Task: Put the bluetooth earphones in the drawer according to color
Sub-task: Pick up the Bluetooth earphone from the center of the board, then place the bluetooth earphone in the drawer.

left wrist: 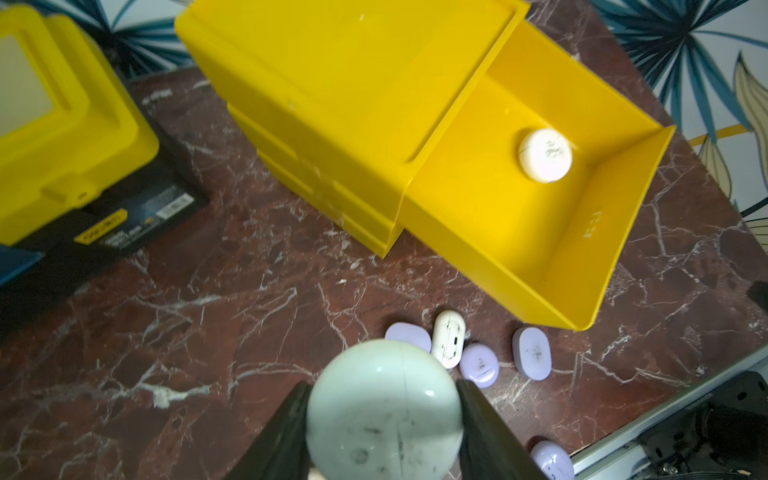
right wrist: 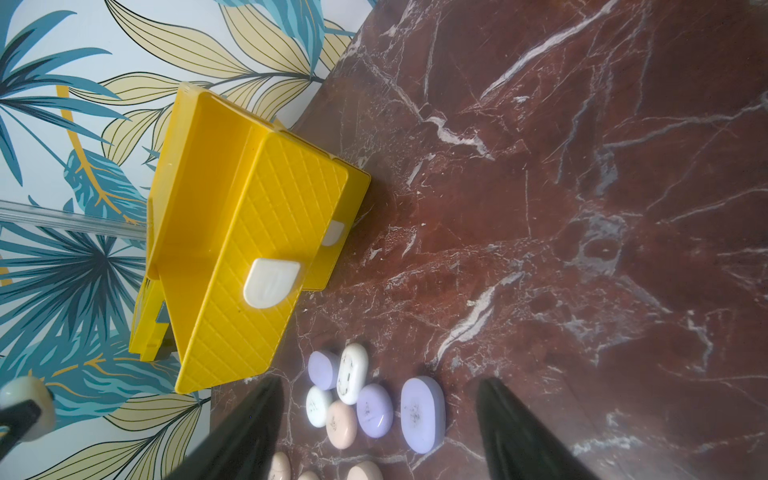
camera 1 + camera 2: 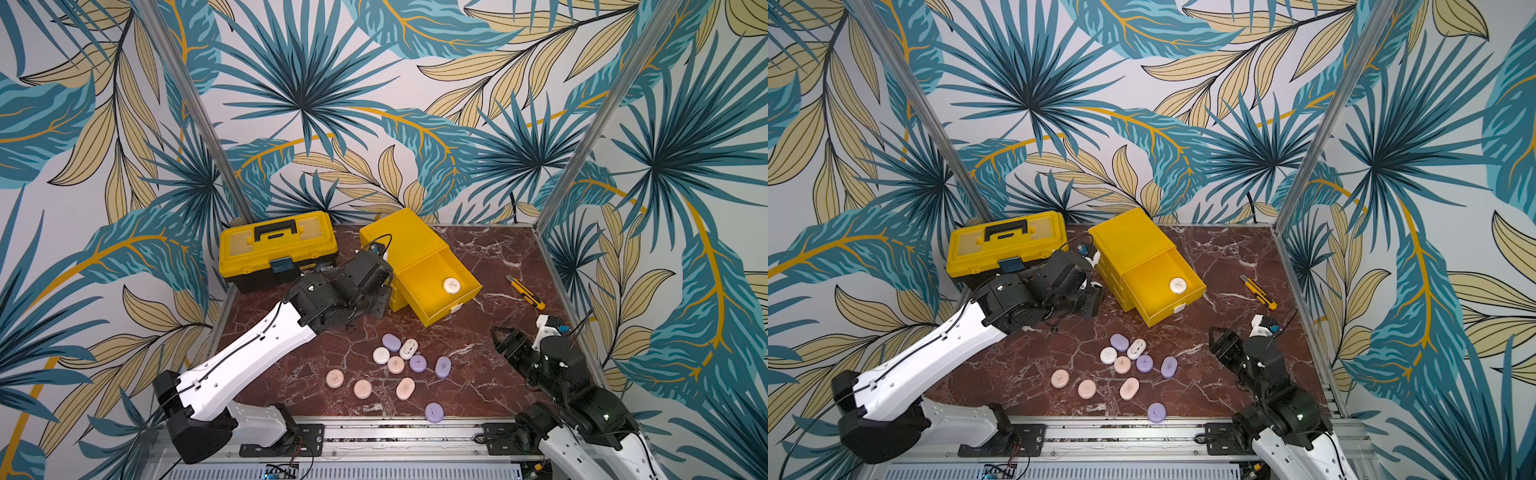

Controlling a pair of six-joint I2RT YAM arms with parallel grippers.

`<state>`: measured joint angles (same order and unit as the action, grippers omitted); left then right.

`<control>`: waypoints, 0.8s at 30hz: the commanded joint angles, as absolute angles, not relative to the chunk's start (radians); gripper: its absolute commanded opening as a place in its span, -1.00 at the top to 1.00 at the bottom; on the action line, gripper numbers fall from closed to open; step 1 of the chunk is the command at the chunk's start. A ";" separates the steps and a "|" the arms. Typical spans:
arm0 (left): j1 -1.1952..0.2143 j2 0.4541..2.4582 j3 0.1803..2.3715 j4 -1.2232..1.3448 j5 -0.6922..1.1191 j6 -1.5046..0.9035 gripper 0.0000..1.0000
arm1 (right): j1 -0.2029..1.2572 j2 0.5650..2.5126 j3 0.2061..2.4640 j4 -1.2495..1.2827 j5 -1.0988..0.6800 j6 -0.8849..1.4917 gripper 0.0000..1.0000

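The left jaws are closed on a white earphone case (image 1: 382,432), pinched across its width and held above the table (image 1: 174,340) beside the open drawer (image 1: 519,232), outside its side wall and not yet over it. A second white case (image 1: 545,154) lies inside that drawer near its front wall, so white seems to belong here, and the step in hand is the carry and the drop. I would lift enough to clear the drawer's rim, cross the side wall, come down low over the bare floor next to the case inside, and only then part the jaws. The shell is smooth and would likely skid or bounce if let go from height. Avoid knocking the drawer, which juts far out and may slide. The loose cases (image 3: 396,365), lilac, pink and white, lie on the table just in front of the drawer. The right jaws, spread wide and empty, hover beyond them, apart from the drawer.
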<state>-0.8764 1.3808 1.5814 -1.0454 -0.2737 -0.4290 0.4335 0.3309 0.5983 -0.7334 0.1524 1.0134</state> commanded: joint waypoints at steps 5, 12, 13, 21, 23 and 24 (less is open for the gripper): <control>-0.925 1.606 1.848 -1.060 -0.287 -0.324 0.15 | 0.431 0.303 0.566 -0.721 0.152 1.023 -0.57; -0.937 1.775 2.001 -1.023 -0.268 -0.262 0.15 | 0.431 0.298 0.563 -0.723 0.149 1.021 -0.57; -0.939 1.796 2.019 -1.030 -0.265 -0.258 0.16 | 0.431 0.296 0.562 -0.725 0.148 1.023 -0.57; -0.943 1.953 2.141 -1.062 -0.232 -0.240 0.17 | 0.431 0.289 0.558 -0.731 0.150 1.020 -0.57; -0.943 1.985 2.165 -1.077 -0.230 -0.237 0.17 | 0.431 0.285 0.558 -0.734 0.152 1.021 -0.57; -0.945 1.997 2.170 -1.079 -0.230 -0.236 0.17 | 0.431 0.283 0.558 -0.736 0.152 1.020 -0.57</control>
